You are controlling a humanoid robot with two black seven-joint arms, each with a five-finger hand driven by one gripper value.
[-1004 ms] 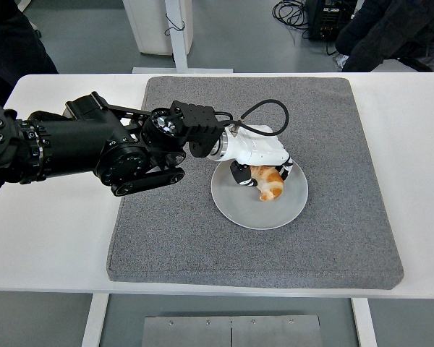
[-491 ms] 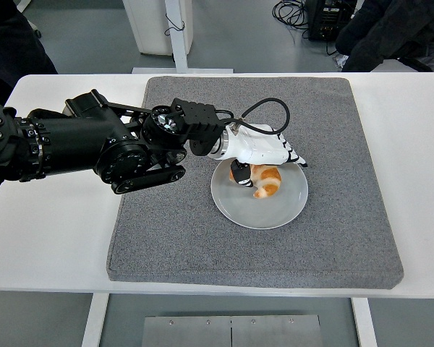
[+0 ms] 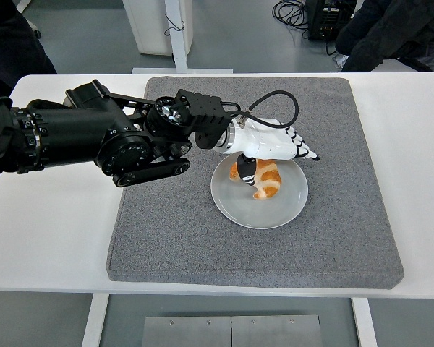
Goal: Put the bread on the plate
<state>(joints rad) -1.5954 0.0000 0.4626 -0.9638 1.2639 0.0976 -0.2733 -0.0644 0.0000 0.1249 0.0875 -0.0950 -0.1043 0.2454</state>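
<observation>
A golden croissant-shaped bread (image 3: 265,180) lies on the round grey-white plate (image 3: 275,212) in the middle of the grey mat. My left arm reaches in from the left, and its white hand (image 3: 275,153) hovers just above the plate's far rim. Its fingers (image 3: 304,152) are stretched out flat to the right and its dark thumb (image 3: 247,172) points down beside the bread. The hand holds nothing. My right arm is out of view.
The grey mat (image 3: 202,231) covers the middle of the white table (image 3: 50,231). A black cable (image 3: 278,101) loops above the hand's wrist. Dark-clothed people stand at the top left and top right edges.
The hand has let go of the bread, spread its fingers and lifted a little, still over the plate. The bread has settled onto the plate.
</observation>
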